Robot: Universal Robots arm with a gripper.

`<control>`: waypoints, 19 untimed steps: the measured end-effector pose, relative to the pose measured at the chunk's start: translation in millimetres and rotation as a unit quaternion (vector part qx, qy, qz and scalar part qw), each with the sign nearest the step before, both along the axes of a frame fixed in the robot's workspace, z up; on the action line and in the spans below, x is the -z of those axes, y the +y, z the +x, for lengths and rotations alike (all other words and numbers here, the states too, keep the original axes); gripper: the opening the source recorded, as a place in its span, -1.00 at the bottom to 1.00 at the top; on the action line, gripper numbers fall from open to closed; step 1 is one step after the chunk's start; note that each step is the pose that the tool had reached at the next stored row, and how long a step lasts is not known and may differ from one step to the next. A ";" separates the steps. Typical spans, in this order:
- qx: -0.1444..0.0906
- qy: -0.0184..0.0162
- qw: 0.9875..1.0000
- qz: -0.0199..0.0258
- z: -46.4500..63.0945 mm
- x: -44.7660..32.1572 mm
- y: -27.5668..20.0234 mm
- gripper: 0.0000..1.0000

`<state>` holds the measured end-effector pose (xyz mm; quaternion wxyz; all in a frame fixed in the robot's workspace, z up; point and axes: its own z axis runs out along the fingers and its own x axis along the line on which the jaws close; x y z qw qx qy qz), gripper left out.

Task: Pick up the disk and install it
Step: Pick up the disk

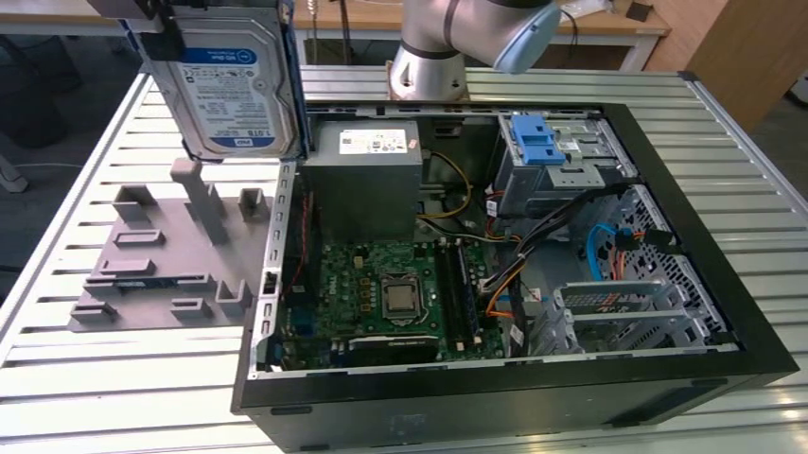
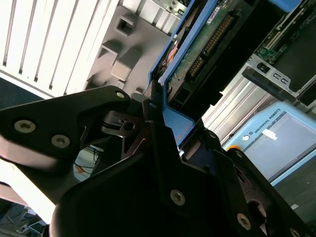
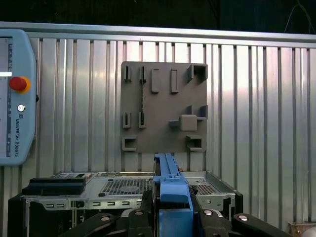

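The disk (image 1: 234,85), silver with a blue-and-white label and a blue carrier frame, hangs upright in the air at the exterior view's upper left. It is above the grey fixture plate (image 1: 177,251) and just outside the open computer case (image 1: 505,397). My gripper (image 1: 202,14) is shut on its top edge. In the first wrist view the black fingers (image 3: 140,217) clamp the blue frame edge (image 3: 170,182) from both sides. The second wrist view shows the disk's green circuit board side (image 2: 207,44) past my gripper (image 2: 160,106).
Inside the case are a grey power supply (image 1: 366,180), a motherboard (image 1: 392,293) and a drive cage with a blue latch (image 1: 546,142). Loose cables (image 1: 593,246) cross the case's right half. A teach pendant (image 3: 15,98) lies on the slatted metal table (image 1: 114,378).
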<state>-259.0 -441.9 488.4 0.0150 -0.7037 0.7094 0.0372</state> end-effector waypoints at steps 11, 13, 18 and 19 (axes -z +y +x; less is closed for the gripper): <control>0.000 0.000 1.000 0.000 13.3 -0.1 -5.5 -0.27; 0.000 0.000 1.000 0.000 15.7 0.0 -6.5 -0.27; 0.000 0.000 1.000 0.000 21.8 0.0 -9.0 -0.27; 0.000 0.000 1.000 0.000 23.0 0.0 -9.5 -0.27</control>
